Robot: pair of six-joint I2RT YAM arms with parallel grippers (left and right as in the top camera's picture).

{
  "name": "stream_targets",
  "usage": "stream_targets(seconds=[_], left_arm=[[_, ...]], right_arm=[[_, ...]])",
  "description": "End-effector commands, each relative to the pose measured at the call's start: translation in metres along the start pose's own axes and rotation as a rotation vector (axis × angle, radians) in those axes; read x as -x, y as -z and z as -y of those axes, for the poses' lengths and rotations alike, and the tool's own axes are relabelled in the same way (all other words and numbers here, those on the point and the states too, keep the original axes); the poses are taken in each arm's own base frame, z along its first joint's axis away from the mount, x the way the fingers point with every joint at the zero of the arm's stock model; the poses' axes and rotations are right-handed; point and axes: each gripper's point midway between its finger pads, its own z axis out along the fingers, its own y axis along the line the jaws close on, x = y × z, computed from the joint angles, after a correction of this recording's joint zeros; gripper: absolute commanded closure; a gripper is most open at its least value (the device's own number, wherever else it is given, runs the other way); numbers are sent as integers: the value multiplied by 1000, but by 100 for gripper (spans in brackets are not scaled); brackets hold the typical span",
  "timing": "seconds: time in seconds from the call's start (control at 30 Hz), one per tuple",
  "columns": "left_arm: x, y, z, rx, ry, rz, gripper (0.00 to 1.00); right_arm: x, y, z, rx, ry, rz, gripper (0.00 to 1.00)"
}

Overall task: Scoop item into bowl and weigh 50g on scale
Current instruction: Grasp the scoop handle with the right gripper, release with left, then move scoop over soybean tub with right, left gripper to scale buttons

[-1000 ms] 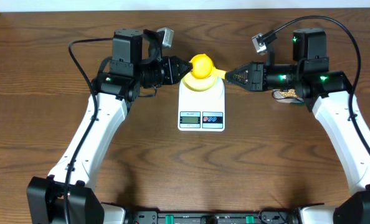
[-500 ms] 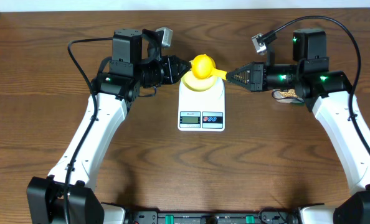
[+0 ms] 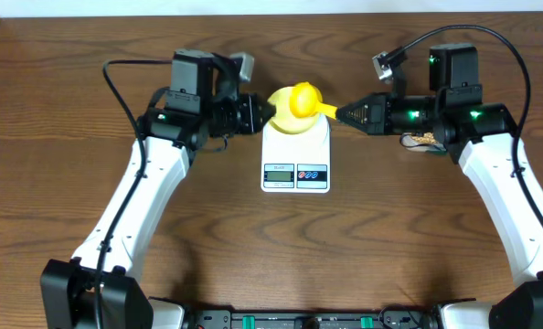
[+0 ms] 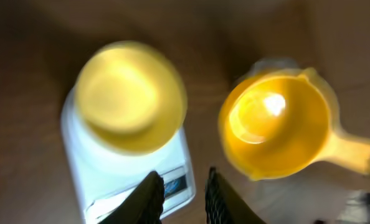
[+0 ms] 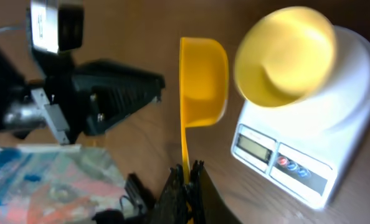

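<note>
The pale-yellow bowl stands on the white scale, at the end away from its display. A yellow scoop hangs over the bowl's far right edge, and my right gripper is shut on its handle. In the left wrist view the scoop looks empty and sits to the right of the bowl. My left gripper is just left of the bowl, open a little, with nothing between its fingers. A few tan beans show under my right arm.
A clear tub holding the beans lies mostly hidden under my right arm. A printed packet shows past my left gripper in the right wrist view. The scale's display and red and blue buttons face the table's front.
My left gripper has opened, let go of the scoop and drawn back a little to the left. The scoop has shifted slightly right over the bowl in my right gripper.
</note>
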Motion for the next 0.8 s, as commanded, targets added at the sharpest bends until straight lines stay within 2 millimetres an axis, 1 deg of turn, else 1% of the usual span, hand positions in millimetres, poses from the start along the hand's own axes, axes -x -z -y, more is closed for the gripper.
stream_targets(seconds=[0.0,0.07,0.17,0.23,0.33,0.4,0.5,0.67,0.77], left_arm=[[-3,3,-6,148,-141,0,74],[-14,-1,-2,176,-167,-38,74],[-26,-5,9,183,-200,-72,75],[-33,-6,16,198,-226,-86,75],[-45,-6,21,251,-279,-114,75],[-56,-7,24,272,-321,-150,74],[-71,-9,29,295,-359,-197,75],[-91,-11,39,287,-389,-257,74],[-102,-14,36,293,-391,-297,75]], right_arm=[[16,12,2,-126,48,51,99],[20,21,7,-214,52,60,99],[28,40,12,-350,56,82,99],[33,54,14,-435,55,99,99],[35,75,18,-555,47,115,99],[34,87,23,-630,35,118,99],[27,101,34,-734,-8,111,99],[13,117,51,-858,-85,94,99],[11,122,56,-895,-97,96,99]])
